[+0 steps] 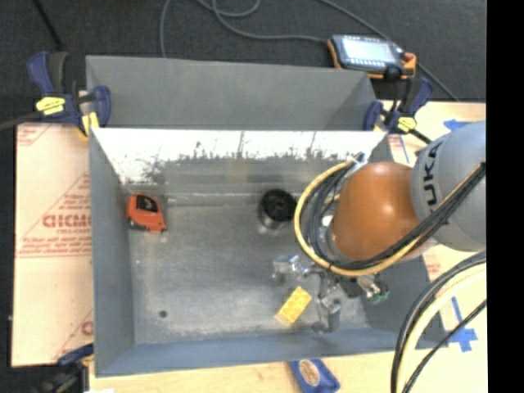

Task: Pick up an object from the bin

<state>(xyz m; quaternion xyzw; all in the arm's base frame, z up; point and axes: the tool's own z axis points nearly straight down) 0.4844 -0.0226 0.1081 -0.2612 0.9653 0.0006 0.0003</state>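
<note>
The yellow block [293,305] lay flat on the floor of the grey bin [205,293], turned on a diagonal. It sat just beside the jaws, on the side away from the arm [458,187] and close to the bin's near wall. From where I stood I couldn't tell whether it touched the metal of the jaws or sat between them. I also couldn't tell whether the jaws were spread or pressed together, because the wrist hung right over them and hid most of the tips. The jaws were low in the bin, down near the floor.

Directly above the jaws sat the rounded orange cover [372,211] on the wrist, with yellow and black cables [307,219] looped around it. On the arm's side of the jaws, near them, a small green thing [378,295] lay on the floor, too small to make out.

Beyond the jaws, toward the far wall, a black round thing [277,205] stood apart from the block. Well apart from the jaws, across the floor near the wall opposite the arm, lay an orange tape measure [146,213]. Outside the bin, past the far wall, a handheld device [368,54] with a screen rested on the dark floor.
</note>
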